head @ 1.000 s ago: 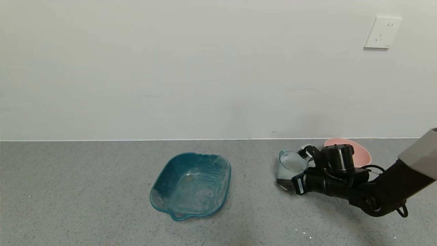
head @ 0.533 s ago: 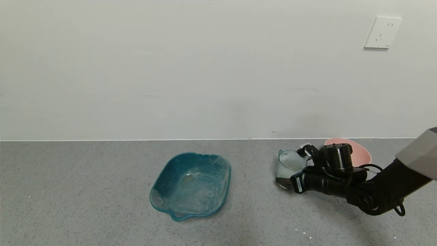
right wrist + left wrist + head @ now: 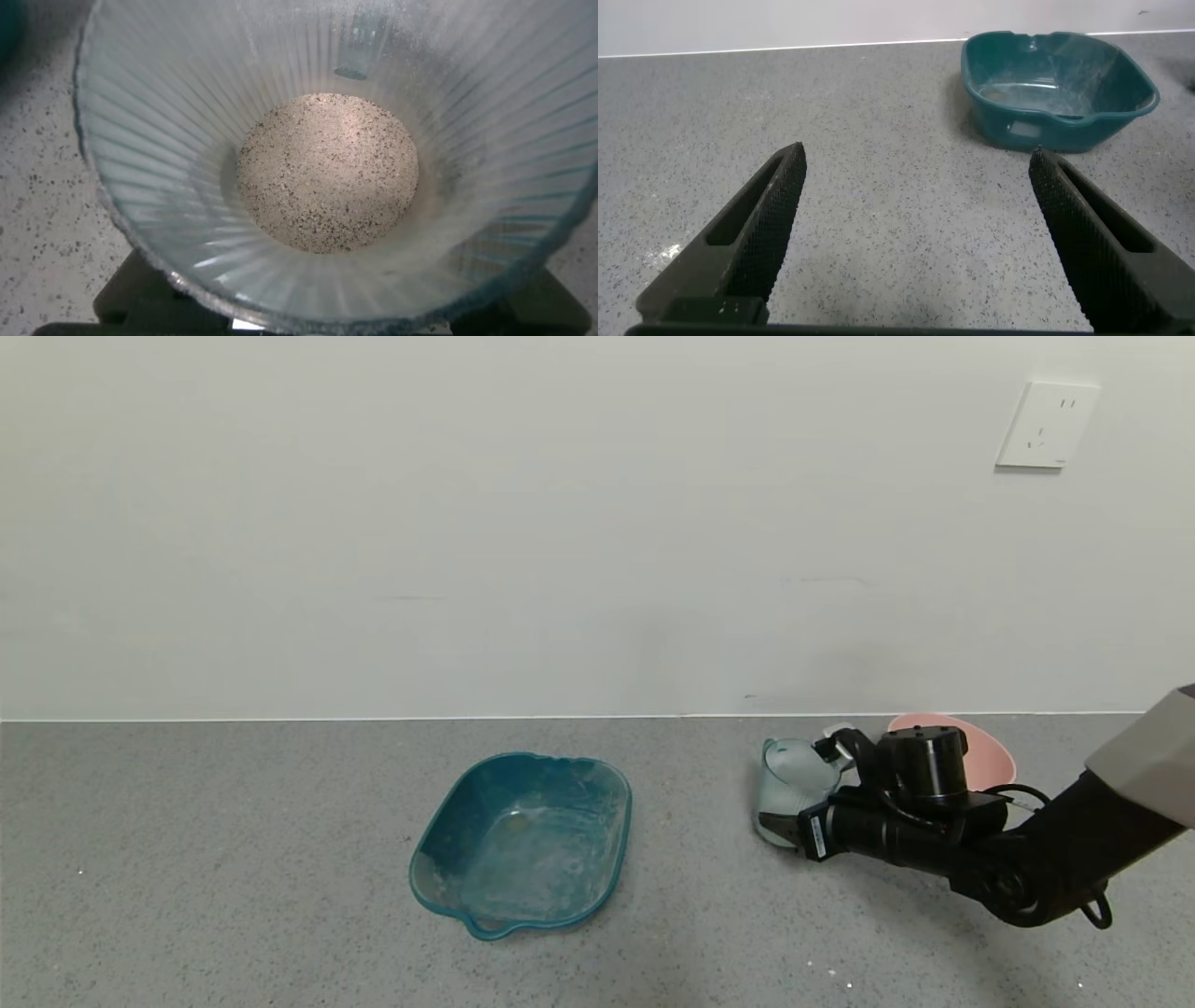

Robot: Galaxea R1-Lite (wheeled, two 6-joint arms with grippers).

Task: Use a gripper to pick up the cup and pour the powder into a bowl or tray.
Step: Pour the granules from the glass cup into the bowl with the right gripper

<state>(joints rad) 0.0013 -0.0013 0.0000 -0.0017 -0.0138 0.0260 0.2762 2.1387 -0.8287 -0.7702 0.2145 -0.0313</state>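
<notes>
A small white label (image 3: 820,841) on the right gripper (image 3: 810,791) is too small to read. The gripper has its fingers either side of the ribbed cup (image 3: 789,784), just left of the pink bowl (image 3: 991,752). The cup (image 3: 327,159) seems to show only a faint powder film. The left gripper (image 3: 915,233) hangs open near the teal tray (image 3: 523,840).

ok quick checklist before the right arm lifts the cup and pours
1. Right end effector at the cup, fingers either side: ok.
2. Grip firm: cannot tell.
3. Cup mouth facing up, only slightly tilted: ok.
4. Powder in cup: cannot tell; the bottom seen in the right wrist view may be countertop showing through.
5. Pink bowl close behind the arm, partly hidden: ok.
6. Left end effector open, away from the cup: ok.
</notes>
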